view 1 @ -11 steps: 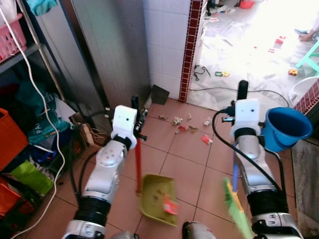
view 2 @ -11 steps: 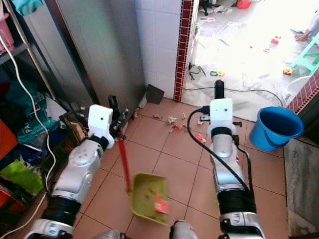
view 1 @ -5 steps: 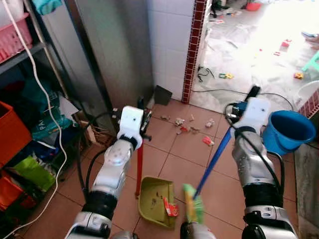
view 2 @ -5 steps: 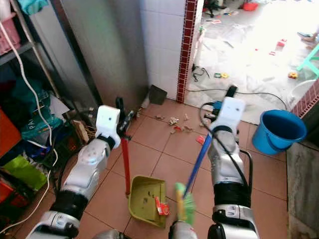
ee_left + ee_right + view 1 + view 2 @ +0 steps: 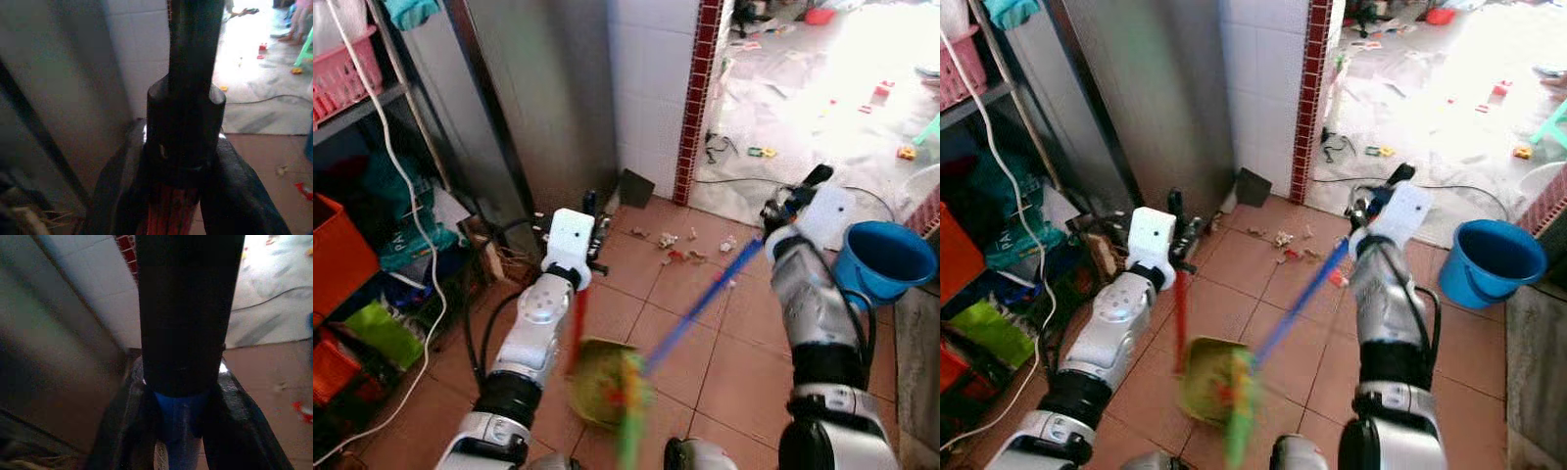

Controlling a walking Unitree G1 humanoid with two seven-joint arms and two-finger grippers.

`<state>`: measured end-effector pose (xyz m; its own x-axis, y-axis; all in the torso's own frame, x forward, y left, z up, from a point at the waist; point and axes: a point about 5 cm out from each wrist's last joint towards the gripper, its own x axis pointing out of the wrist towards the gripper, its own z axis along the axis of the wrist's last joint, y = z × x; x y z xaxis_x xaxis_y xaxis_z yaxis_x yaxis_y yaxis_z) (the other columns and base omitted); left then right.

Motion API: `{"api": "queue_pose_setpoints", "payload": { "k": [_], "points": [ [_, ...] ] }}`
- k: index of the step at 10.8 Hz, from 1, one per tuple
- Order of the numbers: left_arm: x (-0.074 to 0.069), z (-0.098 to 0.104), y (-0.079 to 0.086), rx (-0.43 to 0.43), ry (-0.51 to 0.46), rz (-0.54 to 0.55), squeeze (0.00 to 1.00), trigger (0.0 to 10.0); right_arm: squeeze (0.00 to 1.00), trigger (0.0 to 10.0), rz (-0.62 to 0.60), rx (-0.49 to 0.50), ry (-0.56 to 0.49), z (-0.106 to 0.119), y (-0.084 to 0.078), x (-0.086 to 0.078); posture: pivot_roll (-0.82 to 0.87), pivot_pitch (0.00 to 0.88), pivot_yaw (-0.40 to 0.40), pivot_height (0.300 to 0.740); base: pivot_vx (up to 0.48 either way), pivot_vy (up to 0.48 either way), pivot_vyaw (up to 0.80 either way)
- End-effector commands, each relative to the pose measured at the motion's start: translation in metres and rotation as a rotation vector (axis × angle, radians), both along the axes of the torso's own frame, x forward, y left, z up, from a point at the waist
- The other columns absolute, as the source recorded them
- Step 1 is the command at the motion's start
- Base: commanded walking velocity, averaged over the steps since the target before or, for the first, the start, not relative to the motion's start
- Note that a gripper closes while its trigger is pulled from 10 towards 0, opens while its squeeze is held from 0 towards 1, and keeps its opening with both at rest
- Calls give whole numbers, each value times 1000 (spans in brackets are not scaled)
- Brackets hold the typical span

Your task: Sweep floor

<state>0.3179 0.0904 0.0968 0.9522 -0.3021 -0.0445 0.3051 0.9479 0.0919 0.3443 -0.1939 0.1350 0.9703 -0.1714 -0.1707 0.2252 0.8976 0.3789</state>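
My left gripper (image 5: pixel 591 210) is shut on the red handle (image 5: pixel 578 321) of a green dustpan (image 5: pixel 595 380), which sits low on the brown floor tiles between my arms. In the left wrist view the red handle (image 5: pixel 168 218) is clamped between the black fingers. My right gripper (image 5: pixel 796 193) is shut on the blue broom handle (image 5: pixel 701 304), seen as blue (image 5: pixel 178 426) between its fingers. The handle slants down to the left, and the green broom head (image 5: pixel 628 411) is blurred over the dustpan's mouth. Scraps of litter (image 5: pixel 681 249) lie on the tiles ahead.
A blue bucket (image 5: pixel 887 258) stands to the right. At the left, metal shelves hold an orange crate (image 5: pixel 333 250), bags and a hanging white cable (image 5: pixel 406 196). A grey panel and a white-tiled pillar (image 5: pixel 656 78) rise ahead, with a dark piece (image 5: pixel 634 186) at their foot. Beyond is a bright littered floor.
The right arm has swung the broom so its head went from my right side leftward to the dustpan's mouth. The left gripper keeps its hold on the dustpan.
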Motion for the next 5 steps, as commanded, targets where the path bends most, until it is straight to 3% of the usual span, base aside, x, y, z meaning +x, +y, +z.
{"api": "queue_pose_setpoints", "payload": {
  "k": [1, 5],
  "points": [
    [6, 16, -7, -43, -64, -16, 0, 10000, 0, 10000, 58, 64, -111, 28, 11, 9, -74, 0, 56, 740, 0, 0, 0],
    [8, 15, -8, -50, -60, -16, 0, 10000, 0, 10000, 117, -121, -260, 62, 8, 13, -84, 0, 55, 740, 0, 0, 0]
  ]
}}
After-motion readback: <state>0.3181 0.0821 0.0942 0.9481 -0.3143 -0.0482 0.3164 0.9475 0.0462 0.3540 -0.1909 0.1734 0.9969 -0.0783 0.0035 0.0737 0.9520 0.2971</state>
